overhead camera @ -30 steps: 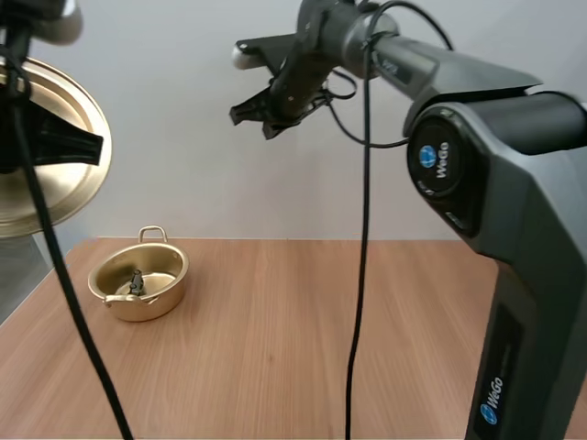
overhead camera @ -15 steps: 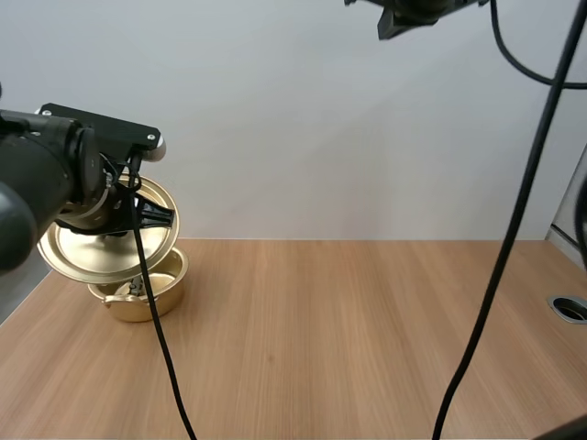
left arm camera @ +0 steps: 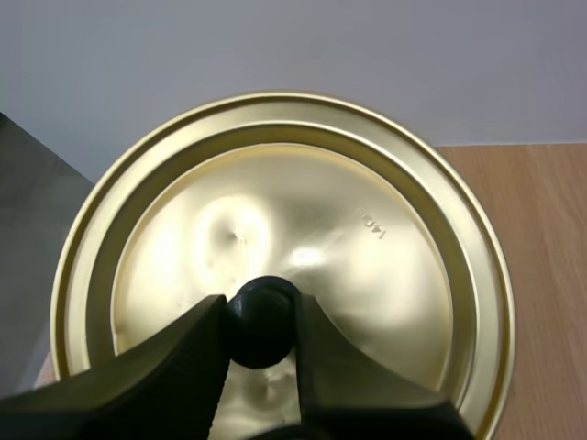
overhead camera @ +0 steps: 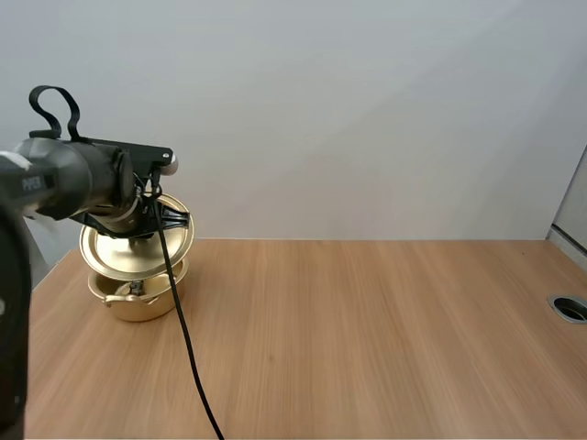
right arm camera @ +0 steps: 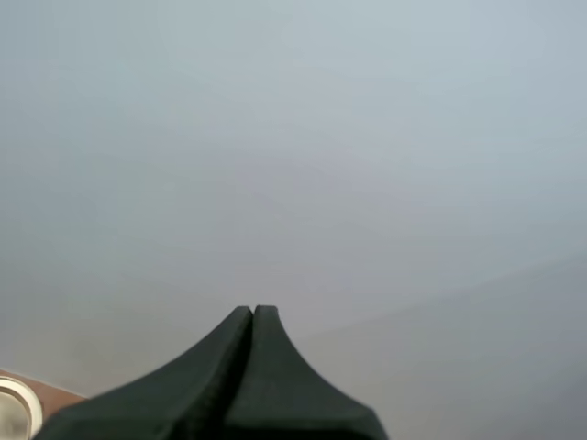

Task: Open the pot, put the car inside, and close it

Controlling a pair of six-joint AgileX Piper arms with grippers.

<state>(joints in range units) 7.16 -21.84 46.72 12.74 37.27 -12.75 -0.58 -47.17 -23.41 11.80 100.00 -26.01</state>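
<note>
A gold pot (overhead camera: 139,307) stands at the table's far left. Inside it, a small dark car (overhead camera: 136,290) peeks out below the lid's front edge. The gold lid (overhead camera: 108,257) hangs tilted just above the pot, not seated. My left gripper (overhead camera: 145,229) is shut on the lid's black knob. In the left wrist view the fingers (left arm camera: 183,357) pinch the knob (left arm camera: 261,321) at the centre of the lid (left arm camera: 367,247). My right gripper (right arm camera: 253,313) is shut on nothing, its fingers one dark wedge against the pale wall.
The wooden table (overhead camera: 367,339) stretches bare to the right of the pot. A round metal grommet (overhead camera: 570,309) sits near its right edge. The table's left edge runs close beside the pot.
My left arm has carried the lid from high at the left down to just over the pot. My right arm has risen out of the high view.
</note>
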